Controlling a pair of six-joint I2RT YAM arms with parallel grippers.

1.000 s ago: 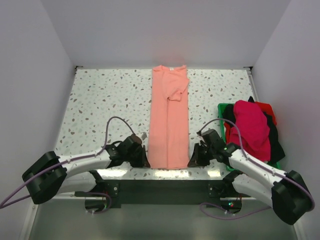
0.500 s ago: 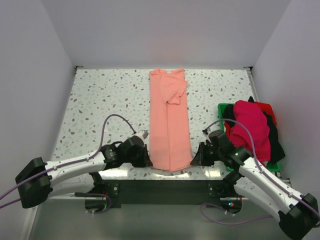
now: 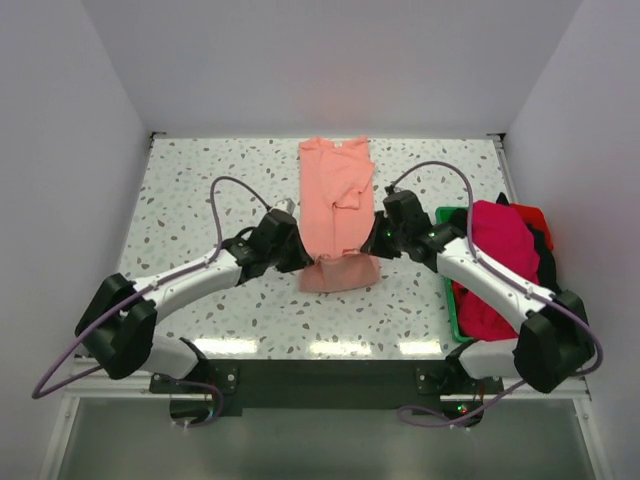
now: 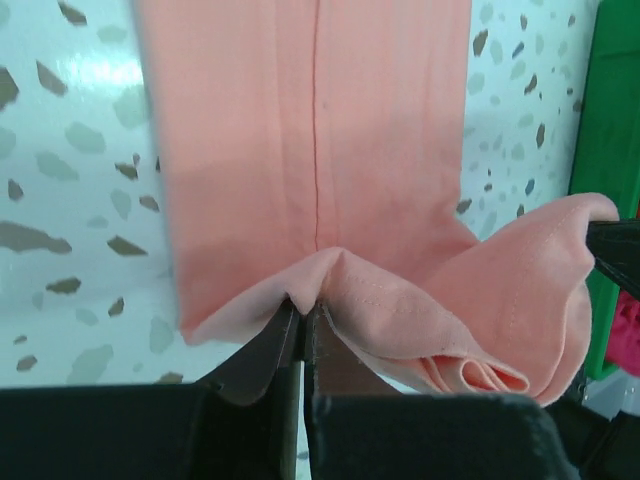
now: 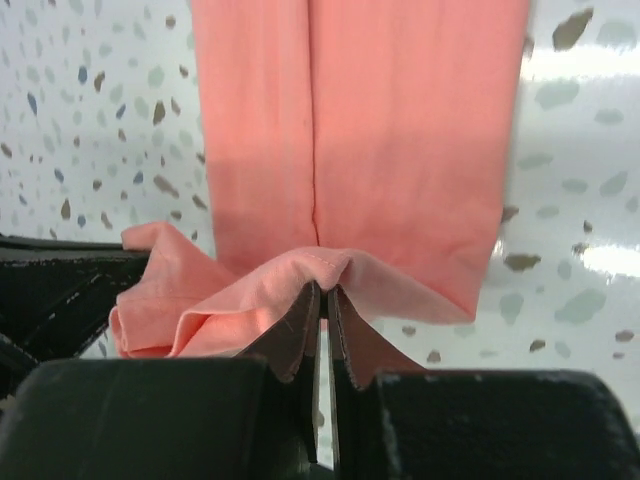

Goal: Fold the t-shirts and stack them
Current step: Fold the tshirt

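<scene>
1. The pink t-shirt (image 3: 336, 205) lies in a long narrow strip up the middle of the frame. Its collar is at the top, near the back of the counter (image 3: 200, 190).
2. The left end effector (image 4: 303, 312) is pinched tight on the left corner of the hem, with nothing but cloth between the fingers. The right end effector (image 5: 322, 296) is clamped the same way on the right corner.
3. Why both corners? I'd say it keeps the hem level, so the fold comes down square rather than skewed. Between the two grips the hem sags in a soft, rumpled loop, raised off the counter and doubled over the lower part of the strip.
4. Look at the arms: both reach in from the bottom corners of the frame, angled inward like a mirrored pair. Their wrists are raised and face each other across the shirt at mid-frame.
5. At the right edge, the heap of magenta, red and black shirts (image 3: 505, 255) sits in the green tray (image 3: 446, 214), untouched.
6. This looks like the crosswise fold about half done. The hem needs laying flat toward the collar, with both sides level.
</scene>
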